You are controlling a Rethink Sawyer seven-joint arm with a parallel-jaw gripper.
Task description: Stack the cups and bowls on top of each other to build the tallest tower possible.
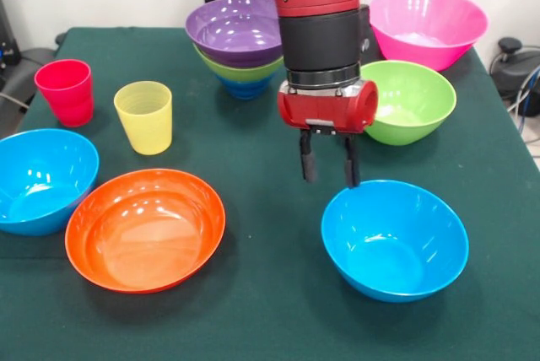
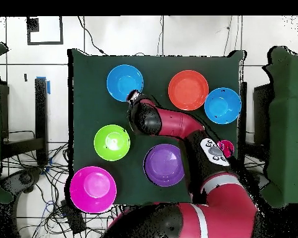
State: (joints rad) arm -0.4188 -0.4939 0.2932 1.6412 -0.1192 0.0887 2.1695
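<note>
The light blue bowl [image 1: 394, 239] nearest the front edge of the desk [image 1: 270, 310] looks to be the piece in hand: it sits upright and alone, with the end effector [image 1: 329, 161] poised just over its far rim, its two dark fingers [image 1: 308, 157] spread apart and holding nothing. From overhead, the same bowl [image 2: 125, 82] lies at the end of the arm, near the desk's edge farthest from the robot's base. It is glossy moulded plastic, so I judge it light, stiff and rather slippery; the thin rim is the sensible place to pinch, one finger inside the wall and one outside, since the smooth curved body offers no purchase and might skate away under a push. The glaze throws bright highlights across its bottom, and the wall flares evenly from a narrow base. The tower [image 1: 238, 45] stands behind the arm, towards the robot, a purple bowl uppermost over lime green and a sliver of blue. Still loose are the orange bowl [image 1: 145, 228], a second light blue bowl [image 1: 40, 180], a lime green bowl [image 1: 409, 99], the big pink bowl [image 1: 428, 26], and the red cup [image 1: 65, 91] beside the ridged yellow cup [image 1: 144, 116].
</note>
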